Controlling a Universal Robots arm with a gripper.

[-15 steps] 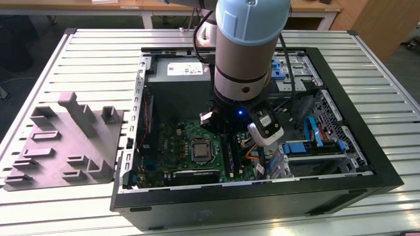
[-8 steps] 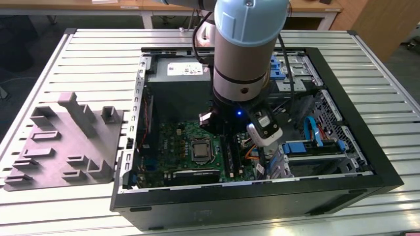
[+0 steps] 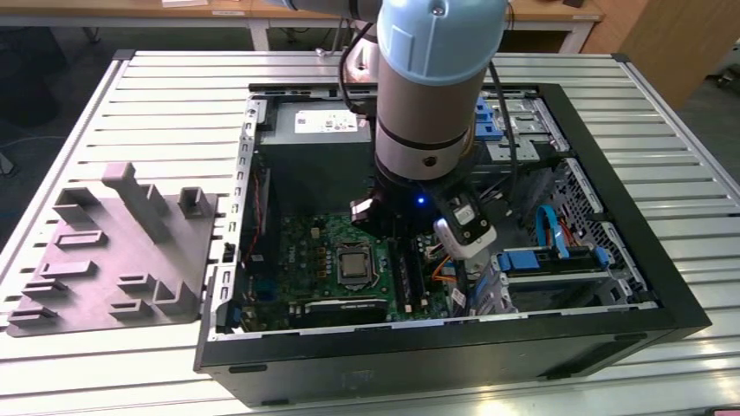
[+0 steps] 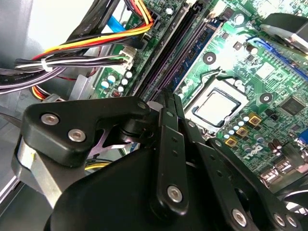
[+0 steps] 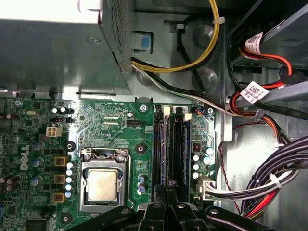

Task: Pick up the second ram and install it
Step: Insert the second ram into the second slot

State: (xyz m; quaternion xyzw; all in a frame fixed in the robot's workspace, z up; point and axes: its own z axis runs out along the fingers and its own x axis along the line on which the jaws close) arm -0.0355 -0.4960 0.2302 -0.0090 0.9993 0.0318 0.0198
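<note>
My gripper [image 3: 393,232] reaches down into the open computer case, over the black memory slots [image 5: 159,154] beside the processor socket [image 5: 101,185]. In both wrist views its fingertips [image 4: 169,103] [image 5: 169,188] stand close together, shut on the second ram [image 4: 199,48], a thin dark blue-green stick on edge. The stick [image 5: 185,159] runs along the slot row, in line with the slots. Whether it sits fully down in a slot I cannot tell.
The green motherboard [image 3: 307,251] lies flat in the black case [image 3: 463,334]. Bundles of coloured cables [image 5: 269,178] crowd the side of the slots away from the socket. A grey power supply [image 3: 312,130] sits at the far end. A grey holder tray [image 3: 116,251] lies outside, at the exterior view's left.
</note>
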